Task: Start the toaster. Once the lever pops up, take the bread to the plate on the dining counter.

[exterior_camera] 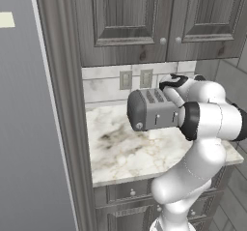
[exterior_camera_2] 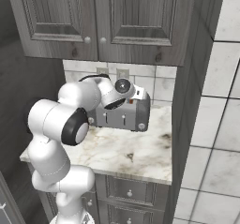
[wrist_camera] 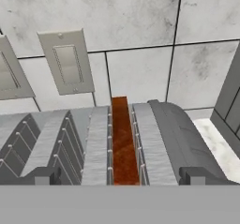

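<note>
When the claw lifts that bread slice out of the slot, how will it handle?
The bread looks thin and small, so probably light. Standing on edge in the toaster slot, it seems stiff. Likely crumbly if squeezed hard.

Home kitchen, rendered: marble counter [exterior_camera: 125, 152] with drawers [exterior_camera: 130, 191] beneath, grey panelled wall cupboards [exterior_camera: 144, 17] at 12 o'clock, tiled backsplash [wrist_camera: 140, 17] with wall switches [exterior_camera: 126, 79], toaster [exterior_camera: 152, 110] at centre.
</note>
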Controlling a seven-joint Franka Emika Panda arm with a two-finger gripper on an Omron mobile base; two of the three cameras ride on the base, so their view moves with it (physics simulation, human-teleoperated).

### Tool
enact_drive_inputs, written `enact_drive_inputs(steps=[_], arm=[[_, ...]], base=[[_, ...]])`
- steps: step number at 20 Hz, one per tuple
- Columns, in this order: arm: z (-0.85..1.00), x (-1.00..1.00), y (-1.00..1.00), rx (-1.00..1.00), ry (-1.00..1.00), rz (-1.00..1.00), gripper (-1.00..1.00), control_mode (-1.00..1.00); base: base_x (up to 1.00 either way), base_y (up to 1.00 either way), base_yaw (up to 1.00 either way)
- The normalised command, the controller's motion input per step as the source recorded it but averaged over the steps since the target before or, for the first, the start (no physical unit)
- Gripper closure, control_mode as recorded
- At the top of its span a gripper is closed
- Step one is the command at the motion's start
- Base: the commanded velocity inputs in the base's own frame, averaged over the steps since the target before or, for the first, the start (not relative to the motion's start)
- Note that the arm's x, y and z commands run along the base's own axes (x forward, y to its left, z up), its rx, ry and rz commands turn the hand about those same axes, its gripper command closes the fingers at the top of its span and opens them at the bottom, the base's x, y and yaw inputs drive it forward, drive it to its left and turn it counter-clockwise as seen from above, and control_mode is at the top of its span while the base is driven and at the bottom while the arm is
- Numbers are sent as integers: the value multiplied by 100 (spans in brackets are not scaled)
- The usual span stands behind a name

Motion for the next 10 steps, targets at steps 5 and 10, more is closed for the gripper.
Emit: enact_drive_inputs(steps=[5,10], arm=[[-8,0,0,0,0,0,-100,-100],[-7,0,0,0,0,0,-100,-100]], base=[[0,0,0],[0,0,0]])
